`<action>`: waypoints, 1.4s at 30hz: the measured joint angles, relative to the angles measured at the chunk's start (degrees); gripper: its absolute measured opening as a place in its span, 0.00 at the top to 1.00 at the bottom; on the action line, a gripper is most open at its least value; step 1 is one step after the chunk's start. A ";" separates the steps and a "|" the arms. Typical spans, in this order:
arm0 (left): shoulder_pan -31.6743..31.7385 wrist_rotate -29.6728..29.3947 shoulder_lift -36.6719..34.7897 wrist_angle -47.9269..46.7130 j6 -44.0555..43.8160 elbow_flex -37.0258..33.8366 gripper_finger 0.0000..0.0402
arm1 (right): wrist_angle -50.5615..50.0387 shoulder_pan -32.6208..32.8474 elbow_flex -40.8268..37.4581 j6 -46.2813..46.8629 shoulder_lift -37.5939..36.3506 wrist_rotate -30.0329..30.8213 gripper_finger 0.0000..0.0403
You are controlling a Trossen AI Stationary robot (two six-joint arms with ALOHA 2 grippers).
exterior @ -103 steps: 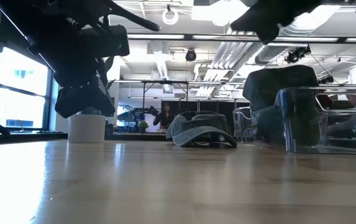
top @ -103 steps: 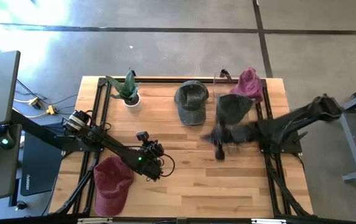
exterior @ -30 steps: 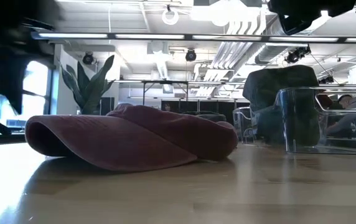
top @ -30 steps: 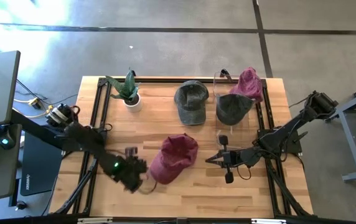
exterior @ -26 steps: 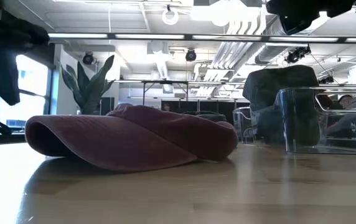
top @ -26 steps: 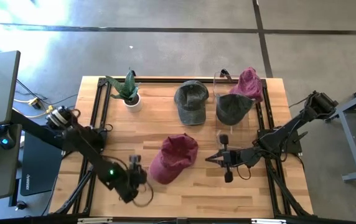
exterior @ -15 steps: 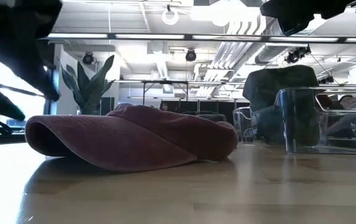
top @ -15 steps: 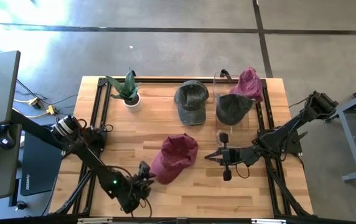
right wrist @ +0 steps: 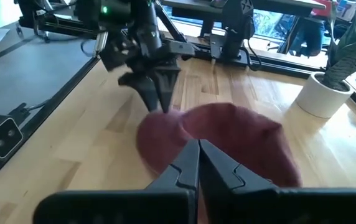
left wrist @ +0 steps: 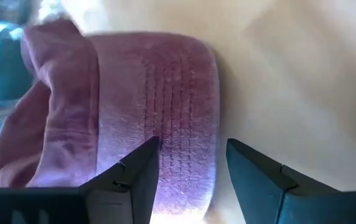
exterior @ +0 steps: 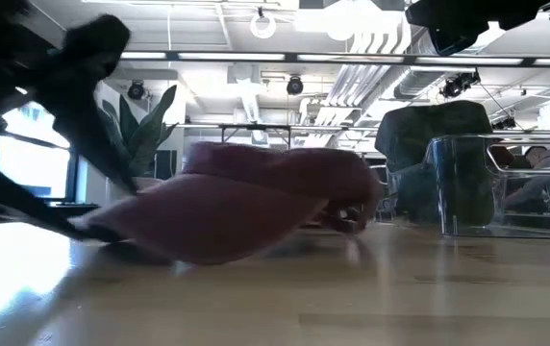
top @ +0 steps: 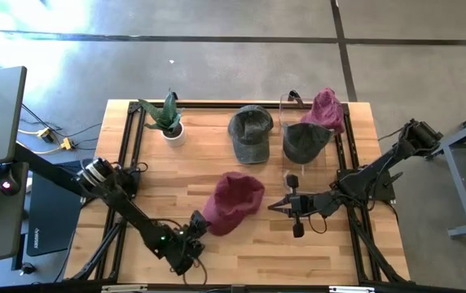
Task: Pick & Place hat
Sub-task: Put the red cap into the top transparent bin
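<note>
Four hats: maroon hat point(top: 233, 203), green hat point(top: 250, 133), two on a clear stand point(top: 286, 142).

we see a maroon cap point(top: 235, 202) near the middle of the table, its soft crown toward the table's centre and its stitched brim point(left wrist: 178, 149) pointing to the front left. in the low view its brim tilts down to the wood.

The hat point(top: 234, 202) near the table's middle is dark red with stitched lines on its brim. Two hats point(top: 251, 133) behind are grey-green, one point(top: 326, 107) is pink. The table point(top: 249, 252) is light wood.
</note>
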 joint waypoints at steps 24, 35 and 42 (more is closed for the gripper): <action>6.91 -10.84 1.03 0.73 3.13 2.73 0.89 | -1.48 0.02 0.00 0.05 0.02 -0.11 0.99; 4.17 3.74 0.97 -11.08 1.17 10.26 0.47 | -1.75 0.02 0.00 0.27 0.02 -0.07 0.99; 8.16 -7.21 4.88 -9.86 -1.19 8.68 0.37 | -1.73 0.02 0.00 0.23 0.02 -0.07 0.99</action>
